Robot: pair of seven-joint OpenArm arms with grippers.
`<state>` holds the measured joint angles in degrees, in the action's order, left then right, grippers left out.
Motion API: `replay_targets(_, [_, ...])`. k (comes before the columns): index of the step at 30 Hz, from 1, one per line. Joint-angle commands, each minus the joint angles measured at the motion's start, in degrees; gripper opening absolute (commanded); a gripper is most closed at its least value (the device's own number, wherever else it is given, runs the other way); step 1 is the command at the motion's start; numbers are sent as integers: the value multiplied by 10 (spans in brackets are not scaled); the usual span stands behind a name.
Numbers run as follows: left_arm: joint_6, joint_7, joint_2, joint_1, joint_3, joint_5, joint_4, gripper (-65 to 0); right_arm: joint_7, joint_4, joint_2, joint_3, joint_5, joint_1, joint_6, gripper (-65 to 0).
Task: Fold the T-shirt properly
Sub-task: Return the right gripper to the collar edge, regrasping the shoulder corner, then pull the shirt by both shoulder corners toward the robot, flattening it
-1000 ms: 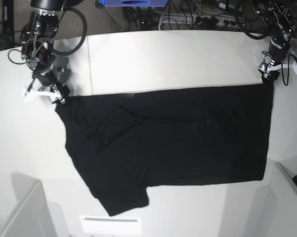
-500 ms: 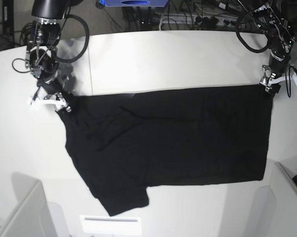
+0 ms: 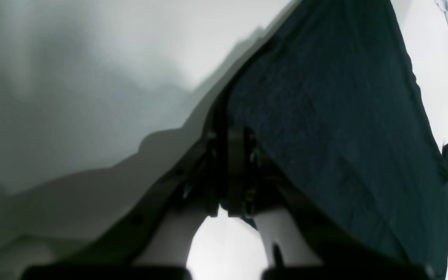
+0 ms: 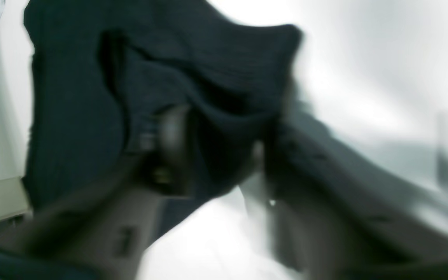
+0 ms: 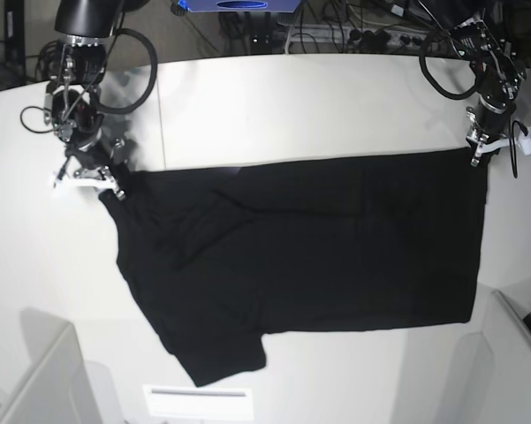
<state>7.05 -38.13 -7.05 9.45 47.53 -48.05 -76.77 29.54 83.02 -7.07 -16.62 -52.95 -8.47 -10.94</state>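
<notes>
The black T-shirt [image 5: 318, 247] lies spread flat on the white table [image 5: 292, 97], plain side up, with one sleeve pointing to the front edge. At the shirt's far right corner, my left gripper [image 5: 477, 155] is down on the hem. In the left wrist view its fingers [image 3: 230, 175] are pressed together on the edge of the T-shirt [image 3: 325, 97]. My right gripper [image 5: 109, 184] is at the far left corner. The right wrist view is blurred, but the right gripper [image 4: 216, 155] has a puckered bunch of the T-shirt [image 4: 72, 97] between its still closing fingers.
Cables and a power strip [image 5: 353, 35] lie behind the table's back edge. A white sheet [image 5: 199, 402] sits at the front edge. Grey box-like shapes stand at the front left [image 5: 44, 380] and front right [image 5: 512, 353].
Both grippers stood open over the shirt's far corners; the left has now closed on the cloth, and the right is still closing. The cloth near the left corner has bunched slightly.
</notes>
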Motion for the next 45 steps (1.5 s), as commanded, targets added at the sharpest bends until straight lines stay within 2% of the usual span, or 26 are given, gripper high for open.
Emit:
replay_targets(1, [-3,-8,-12,-1,-1,9,2,-650,2,3,-5,-1,2,1,-5,-573])
replay_targets(2, [-3,-8,-18,-1,-3,9,8,-650,-7,3,-5,-1,2,1,-2,-636])
replay_targets(3, [-3,-8,-22,-1,-9,9,12,-650,-16,3,-5,-1,2,0,4,-650])
replay_targets(6, [-3,-8,-44,8,-34,9,11,-650,-27,3,-5,-2,1,-3,9,-650])
replay_targets(11, [-3,-8,-58,28,-33,8,2,-650,-24,8,-5,-10,-1,-23,9,-650])
replay_targets(22, [-3,-8,-57,62,-32,4,-27,-650,-23,13,-3,-10,-2,-47,9,-650])
replay_targets(26, [-3,-8,-59,79,-32,5,-27,-650,0,49,-2,-13,-2,-66,9,-650])
replay_targets(31, [-1,-8,-61,105,-32,5,-34,-650,9,103,0,-14,-2,-104,9,-650])
replay_targets(38, [-1,-8,-61,158,-31,7,-109,-650,8,123,1,-15,-3,-150,9,-650])
replay_targets(45, [-1,-8,-61,189,-31,8,-114,-650,6,176,3,-15,-3,-216,9,-650])
